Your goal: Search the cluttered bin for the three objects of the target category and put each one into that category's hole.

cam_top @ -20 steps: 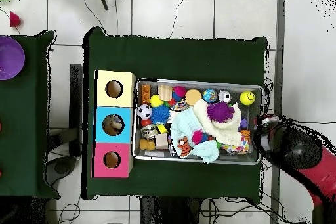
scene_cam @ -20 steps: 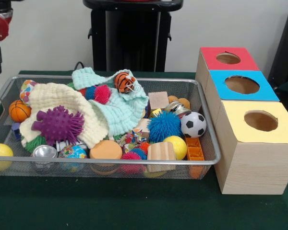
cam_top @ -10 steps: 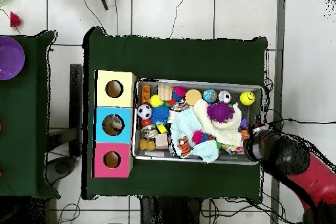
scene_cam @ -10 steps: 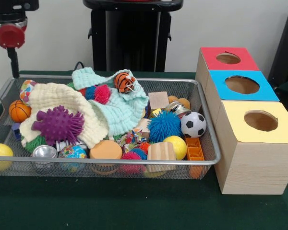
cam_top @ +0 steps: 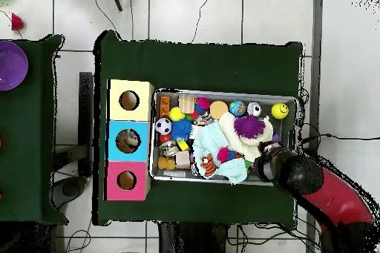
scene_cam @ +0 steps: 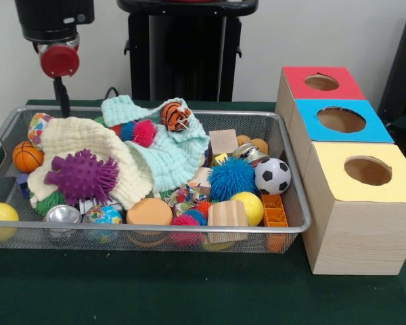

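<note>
Light: even and soft, indoor, no strong direction showing.
Shadows: faint, a soft one lay under the cluttered bin [scene_cam: 149, 233] on the green bench [scene_cam: 189, 291].
Glare: small highlights on the bin's rim.
Focus: front view slightly soft; overhead view coarser, small toys hard to read.

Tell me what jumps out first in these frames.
The wire mesh bin crammed with toys: a purple spiky ball on a cream cloth at its left, a blue spiky ball beside a small soccer ball at right. Right of it stand three wooden boxes, topped red, blue and yellow.
</note>
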`<state>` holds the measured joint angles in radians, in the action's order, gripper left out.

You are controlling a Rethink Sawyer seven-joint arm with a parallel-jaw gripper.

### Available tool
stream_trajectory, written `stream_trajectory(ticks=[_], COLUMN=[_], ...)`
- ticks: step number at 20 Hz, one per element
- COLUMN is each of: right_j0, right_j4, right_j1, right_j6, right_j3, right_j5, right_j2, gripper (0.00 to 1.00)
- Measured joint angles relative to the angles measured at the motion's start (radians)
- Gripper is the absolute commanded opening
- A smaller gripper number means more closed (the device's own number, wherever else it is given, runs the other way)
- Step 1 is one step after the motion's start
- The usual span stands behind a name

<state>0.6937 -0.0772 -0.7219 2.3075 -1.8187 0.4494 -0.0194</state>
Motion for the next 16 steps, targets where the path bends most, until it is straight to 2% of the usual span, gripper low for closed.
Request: stream_trajectory(ticks=[7, 12, 16], right_j0=[0.005, 0.045, 0.077], right_j4=[0.0, 0.0, 0.001], right_j1=[0.048, 0.122, 0.17], right_j6=[0.0, 0.0, 0.0], right_j3=[-0.014, -0.013, -0.01], right_j5=[-0.106, -0.228, -0.274], right_j2=[-0.002, -0.017, -0.031], gripper=[1.0, 1.0, 1.0])
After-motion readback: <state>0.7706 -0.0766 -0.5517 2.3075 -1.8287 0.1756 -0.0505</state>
